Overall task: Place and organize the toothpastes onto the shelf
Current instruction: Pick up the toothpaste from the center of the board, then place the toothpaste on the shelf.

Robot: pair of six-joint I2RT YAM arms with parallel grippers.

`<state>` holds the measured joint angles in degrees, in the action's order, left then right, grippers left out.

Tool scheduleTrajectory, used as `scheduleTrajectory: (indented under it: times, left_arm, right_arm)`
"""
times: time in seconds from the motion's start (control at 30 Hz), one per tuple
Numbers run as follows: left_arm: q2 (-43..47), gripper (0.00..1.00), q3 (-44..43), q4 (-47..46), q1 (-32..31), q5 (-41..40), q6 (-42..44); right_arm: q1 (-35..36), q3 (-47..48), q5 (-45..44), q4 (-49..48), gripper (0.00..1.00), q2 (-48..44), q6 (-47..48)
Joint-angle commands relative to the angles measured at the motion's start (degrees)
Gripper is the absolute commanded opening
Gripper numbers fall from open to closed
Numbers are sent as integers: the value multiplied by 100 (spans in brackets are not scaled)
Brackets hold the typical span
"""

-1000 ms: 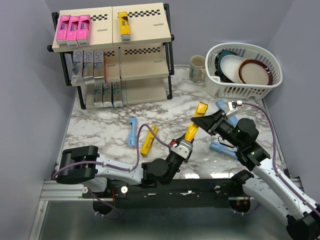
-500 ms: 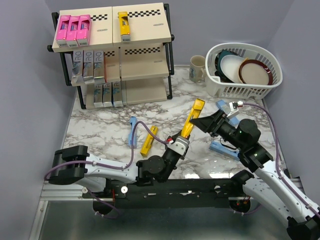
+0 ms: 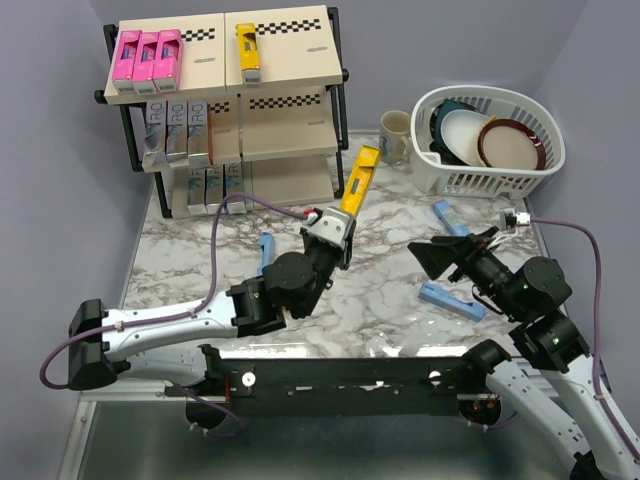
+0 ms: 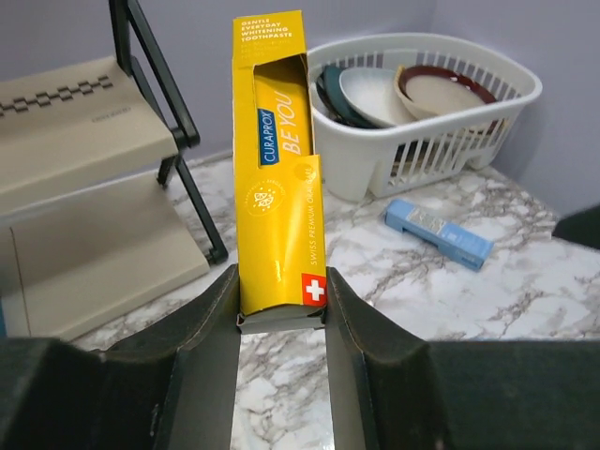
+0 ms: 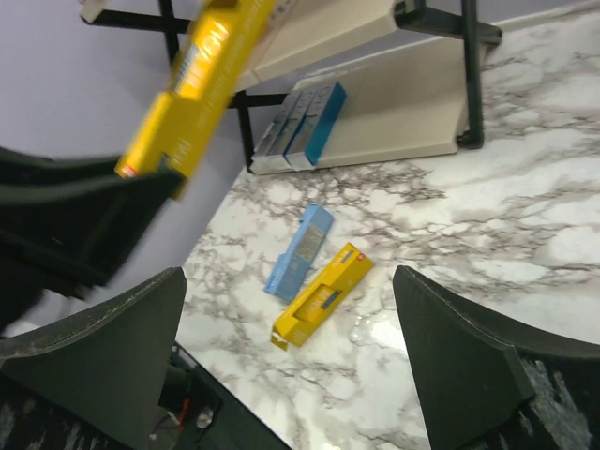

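The left gripper (image 4: 279, 291) pinched a yellow toothpaste carton (image 4: 277, 169) by its lower end. The right gripper (image 5: 288, 281) stood spread wide

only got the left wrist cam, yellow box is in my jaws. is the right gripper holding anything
Observer: no, the right gripper is open and empty.
Operator: any yellow ones on the shelf yet
Observer: top board of the shelf, right half: one yellow box; three pink boxes at the left end.
Operator: more loose ones near the shelf
Observer: a blue box and a loose yellow box lie close together on the table before it.
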<state>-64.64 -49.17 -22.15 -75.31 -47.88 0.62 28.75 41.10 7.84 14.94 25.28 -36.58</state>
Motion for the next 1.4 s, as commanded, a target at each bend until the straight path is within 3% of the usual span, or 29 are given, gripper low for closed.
scheduleTrajectory:
  times: [0.0,0.33,0.7,1.03,1.37]
  left_arm:
    - [31,17,-1600,1782,385,358,-238]
    - [-1199,17,-5153,4752,1535,1007,-326]
    - [-3273,17,-8967,6240,2960,1281,-238]
    - [-3766,17,-8944,5750,4049,1860,-581]
    - [-4214,18,-9163,5485,4375,2019,-502]
  right_arm:
    - [-19,-14,-616,905,100,-277,757]
    - [-19,-304,-740,1362,100,-532,1012]
    - [-19,-445,-520,1512,100,-550,1179]
    - [-19,-550,-344,1556,100,-375,1434]
    - [-19,-691,-151,1451,100,-155,1610]
